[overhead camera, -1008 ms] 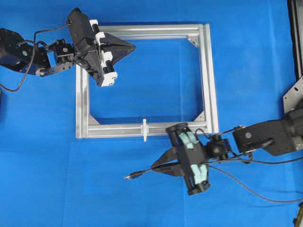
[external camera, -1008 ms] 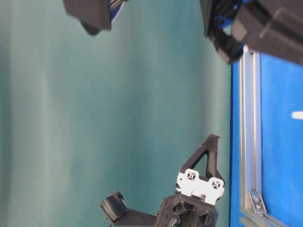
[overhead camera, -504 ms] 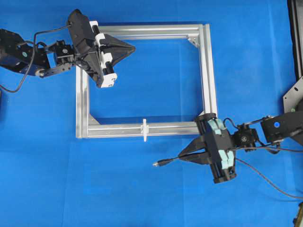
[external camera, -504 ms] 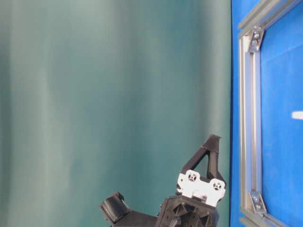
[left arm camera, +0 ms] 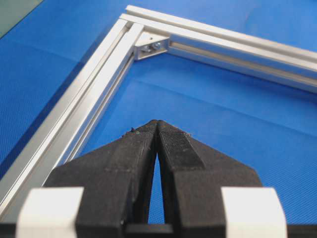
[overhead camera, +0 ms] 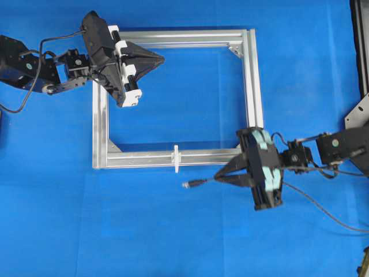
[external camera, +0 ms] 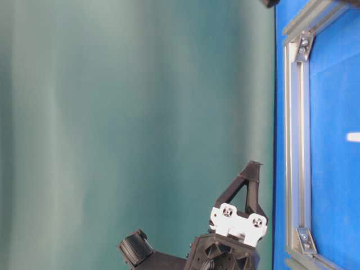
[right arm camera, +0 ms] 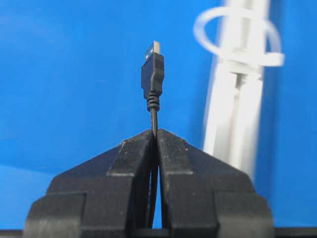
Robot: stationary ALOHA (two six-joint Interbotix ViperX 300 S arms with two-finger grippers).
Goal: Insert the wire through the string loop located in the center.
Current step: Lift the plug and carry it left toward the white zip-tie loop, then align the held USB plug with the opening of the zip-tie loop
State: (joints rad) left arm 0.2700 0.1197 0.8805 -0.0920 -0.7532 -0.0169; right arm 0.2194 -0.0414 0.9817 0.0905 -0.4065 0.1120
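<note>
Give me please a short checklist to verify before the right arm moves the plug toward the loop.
1. Wire held in right gripper: ok, fingers closed on the cable just behind the plug.
2. Plug points ahead of the fingers: ok, it sticks out straight.
3. Plug lined up with string loop: not ok, in the right wrist view the loop sits to the right of the plug.
4. Loop open and upright on the frame bar: ok.
5. Left gripper out of the path: ok, it is shut and empty at the far corner.
6. Trailing cable free of snags: cannot tell.

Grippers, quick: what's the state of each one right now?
Left gripper: closed, holding nothing, above the frame.
Right gripper: closed on the wire, plug sticking out ahead.
</note>
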